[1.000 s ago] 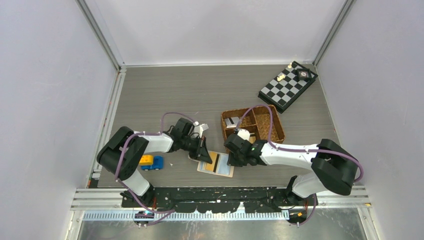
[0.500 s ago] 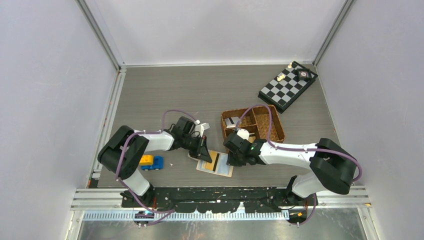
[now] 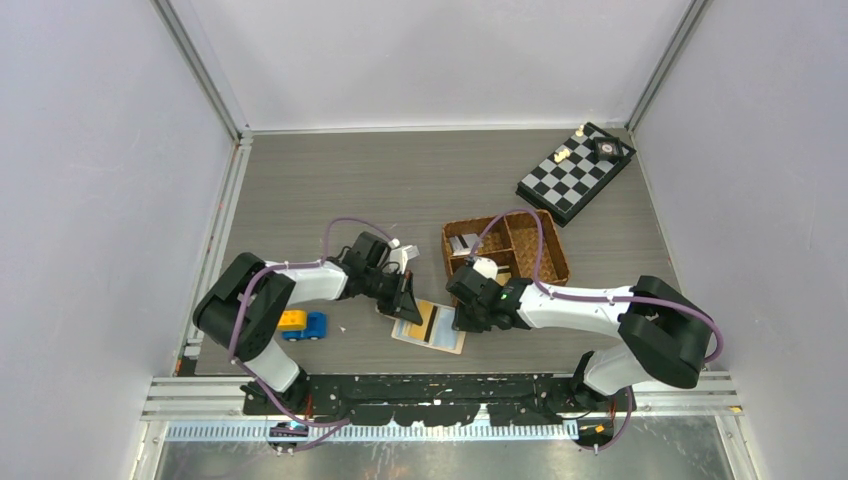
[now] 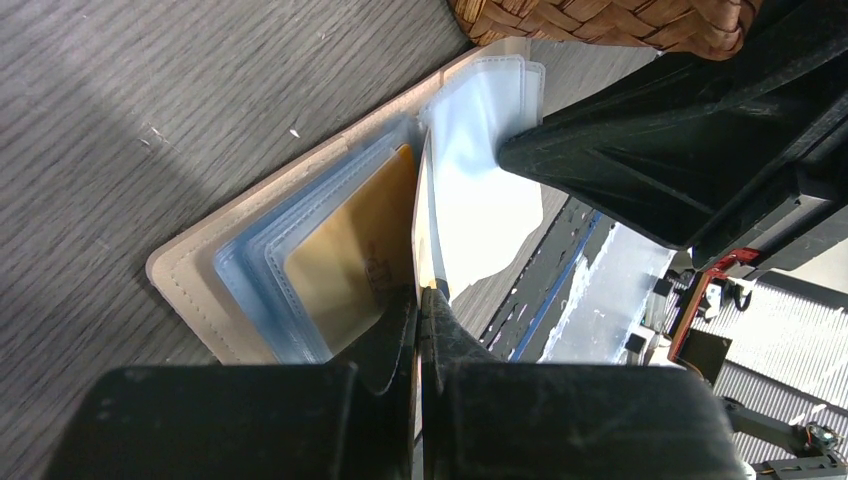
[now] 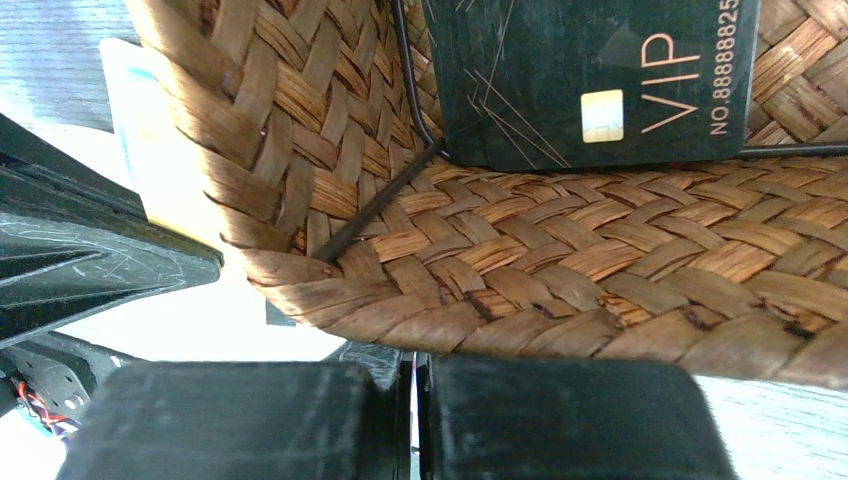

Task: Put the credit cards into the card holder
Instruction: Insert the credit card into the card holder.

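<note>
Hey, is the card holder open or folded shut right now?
Open. The card holder lies spread flat, its pale blue pockets fanned out and exposed, with a yellow-tan card showing among them.

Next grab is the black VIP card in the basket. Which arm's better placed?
Right. The right gripper, shut, sits beside the basket wall, with the black VIP card just ahead of its camera. The left gripper is pinched on a thin sheet at the card holder.

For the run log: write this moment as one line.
left end effector shut on thin sheet | right end effector shut | yellow-tan card in card holder | black card in basket
</note>
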`<move>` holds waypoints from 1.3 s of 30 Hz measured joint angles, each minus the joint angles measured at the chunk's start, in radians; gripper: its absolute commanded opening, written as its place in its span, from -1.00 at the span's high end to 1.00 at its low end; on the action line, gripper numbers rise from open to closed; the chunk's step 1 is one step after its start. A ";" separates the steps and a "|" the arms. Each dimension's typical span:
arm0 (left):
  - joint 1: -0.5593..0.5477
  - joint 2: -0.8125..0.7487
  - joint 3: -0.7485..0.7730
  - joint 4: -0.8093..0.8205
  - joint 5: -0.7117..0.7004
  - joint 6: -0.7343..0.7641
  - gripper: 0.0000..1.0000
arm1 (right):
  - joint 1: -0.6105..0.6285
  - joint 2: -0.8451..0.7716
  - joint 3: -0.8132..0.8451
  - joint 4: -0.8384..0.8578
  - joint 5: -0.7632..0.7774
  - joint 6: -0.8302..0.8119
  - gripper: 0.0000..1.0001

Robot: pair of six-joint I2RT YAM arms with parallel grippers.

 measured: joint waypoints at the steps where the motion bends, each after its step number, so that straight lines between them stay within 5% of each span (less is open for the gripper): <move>1: 0.000 0.000 0.002 -0.003 0.000 0.003 1.00 | 0.000 0.000 0.000 0.000 0.000 0.000 0.99; 39: 0.000 0.042 0.078 -0.108 0.010 0.075 1.00 | 0.000 0.010 0.005 0.008 -0.006 0.004 0.99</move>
